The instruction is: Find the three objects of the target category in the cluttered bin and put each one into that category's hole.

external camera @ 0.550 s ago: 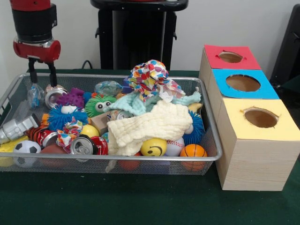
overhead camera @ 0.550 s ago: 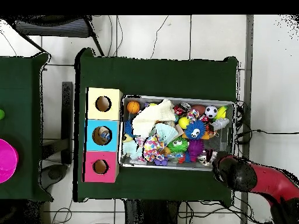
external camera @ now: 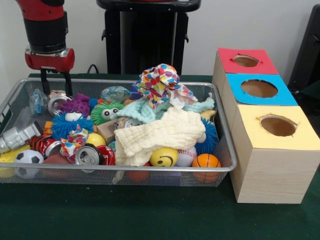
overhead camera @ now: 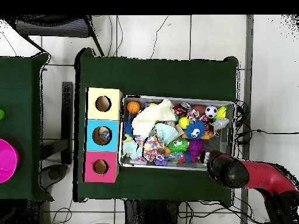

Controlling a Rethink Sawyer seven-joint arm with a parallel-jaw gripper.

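Note:
The wire-mesh bin is full of clutter; it also shows in the overhead view. My gripper hangs over the bin's far left corner, open and empty. A see-through crinkly bottle lies just left of my fingers. Another lies at the back middle, and a greyish one lies against the left wall. The blue-surround hole is the middle hole of the wooden box; in the overhead view something pale shows inside it. In the overhead view the gripper shows at the end of my arm.
A cream cloth, a teal cloth and a dotted cloth cover the bin's middle. Crushed cans, fuzzy toys and balls fill the rest. The red-surround hole and the yellow-surround hole flank the blue one.

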